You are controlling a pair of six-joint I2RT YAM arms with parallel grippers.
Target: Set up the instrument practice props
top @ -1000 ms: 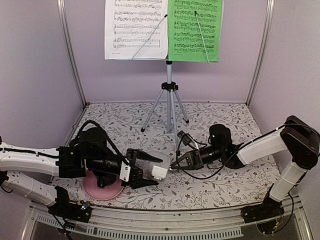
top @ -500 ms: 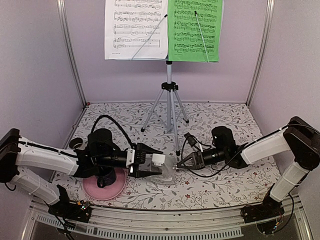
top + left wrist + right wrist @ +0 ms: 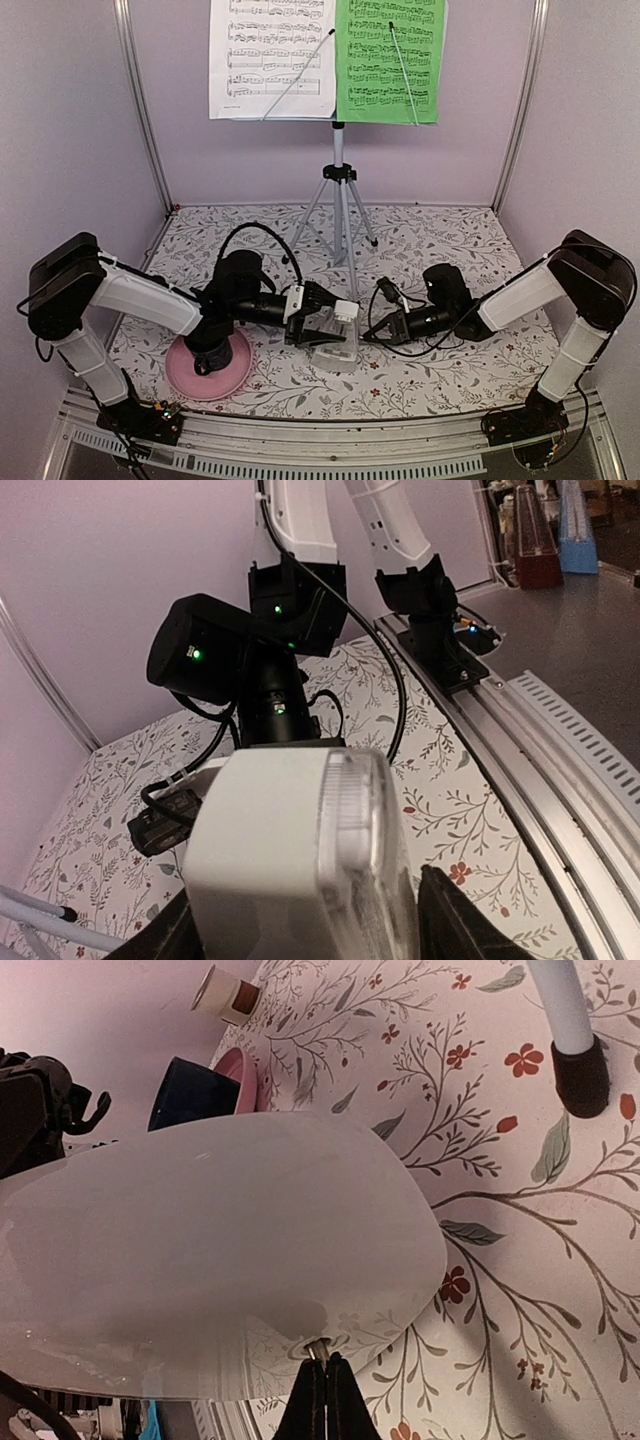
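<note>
Metronome (image 3: 345, 311) first: the small white one is in my left tool (image 3: 325, 322), squeezed between its two dark fingers (image 3: 455, 925). It is low over the table (image 3: 450, 250), near the front and in the middle, just in front of the feet of the music stand (image 3: 338, 160). Its clear cover (image 3: 335, 352) hangs down under it, and I cannot tell if the cover touches the table. My right tool (image 3: 378, 330) comes in from the other side. Its tips are pressed tight together, right at a tiny silver pin (image 3: 317, 1348) on the edge of the cover. The stand is upright at the back, with the white sheet (image 3: 272, 55) on the left and the green sheet (image 3: 390, 55) just beside it on the right. Under my left arm sits a dark mug (image 3: 190, 1090) on a pink plate (image 3: 225, 375), and a small beige cup (image 3: 225, 992) is near them.
</note>
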